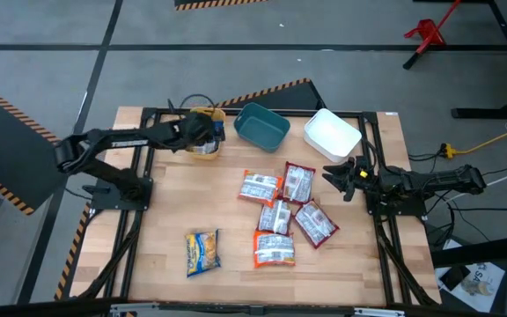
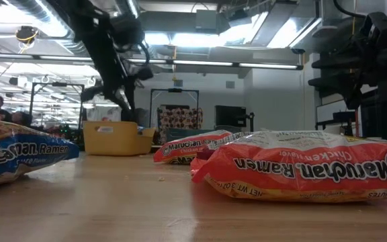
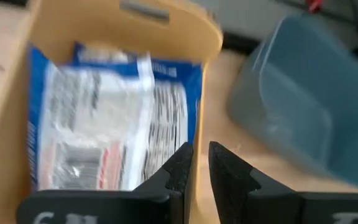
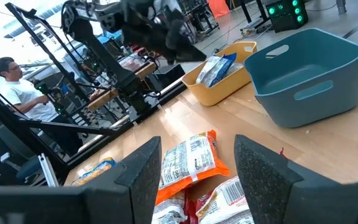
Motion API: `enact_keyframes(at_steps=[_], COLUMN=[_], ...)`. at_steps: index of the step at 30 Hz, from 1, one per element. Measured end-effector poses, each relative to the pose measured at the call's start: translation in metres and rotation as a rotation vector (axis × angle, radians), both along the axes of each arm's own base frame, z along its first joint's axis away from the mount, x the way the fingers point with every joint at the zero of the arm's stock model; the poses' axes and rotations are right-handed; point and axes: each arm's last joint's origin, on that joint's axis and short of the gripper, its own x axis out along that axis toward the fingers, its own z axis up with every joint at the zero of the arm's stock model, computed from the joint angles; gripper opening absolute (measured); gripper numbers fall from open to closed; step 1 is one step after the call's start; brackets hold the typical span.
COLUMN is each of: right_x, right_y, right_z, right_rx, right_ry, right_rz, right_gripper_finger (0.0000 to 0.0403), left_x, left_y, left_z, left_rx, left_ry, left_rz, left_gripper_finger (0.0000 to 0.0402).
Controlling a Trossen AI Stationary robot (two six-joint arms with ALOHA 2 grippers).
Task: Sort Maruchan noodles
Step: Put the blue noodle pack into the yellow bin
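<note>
A blue-and-white noodle packet (image 3: 104, 124) lies tilted inside the yellow bin (image 3: 204, 37) at the table's far left, leaning on the bin's wall. My left gripper (image 3: 201, 165) hangs just above that bin's rim (image 1: 205, 132), its fingers nearly together with only a thin slit and nothing between them. Several orange and dark red packets (image 1: 280, 216) lie flat mid-table. A blue-and-yellow one (image 1: 203, 251) lies apart, nearer the front. My right gripper (image 1: 337, 173) waits open at the right, pointing level toward the packets (image 4: 191, 165).
A teal bin (image 1: 260, 126) and a white bin (image 1: 332, 134) stand to the right of the yellow one along the far edge. Bare wood lies at the table's left and front. A person (image 4: 17, 87) sits in the room beyond the table.
</note>
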Motion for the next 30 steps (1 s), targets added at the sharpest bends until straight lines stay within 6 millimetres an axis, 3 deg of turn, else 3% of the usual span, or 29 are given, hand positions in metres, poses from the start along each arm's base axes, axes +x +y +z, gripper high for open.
enact_keyframes(at_steps=[4, 8, 13, 24, 30], right_x=[0.0, 0.0, 0.0, 0.0, 0.0], right_y=[0.0, 0.0, 0.0, 0.0, 0.0], right_z=[0.0, 0.0, 0.0, 0.0, 0.0], right_rx=[-0.001, -0.001, -0.024, -0.02, -0.015], right_ry=[-0.001, -0.001, 0.006, 0.004, 0.003], right_rz=[-0.011, -0.006, -0.006, -0.002, -0.004], right_gripper_finger=[0.0191, 0.0191, 0.0191, 0.0191, 0.0191], left_x=[-0.006, -0.008, -0.014, -0.019, -0.023], left_y=[-0.001, -0.017, -0.061, -0.177, -0.217], left_z=[0.012, 0.03, 0.053, 0.063, 0.056], left_rx=[0.012, -0.011, -0.139, -0.261, -0.307], left_ry=[-0.03, -0.091, -0.278, -0.297, -0.252], left_rz=[-0.065, -0.508, -0.924, -1.346, -1.465], left_gripper_finger=[0.0045, 0.0045, 0.0045, 0.008, 0.0129])
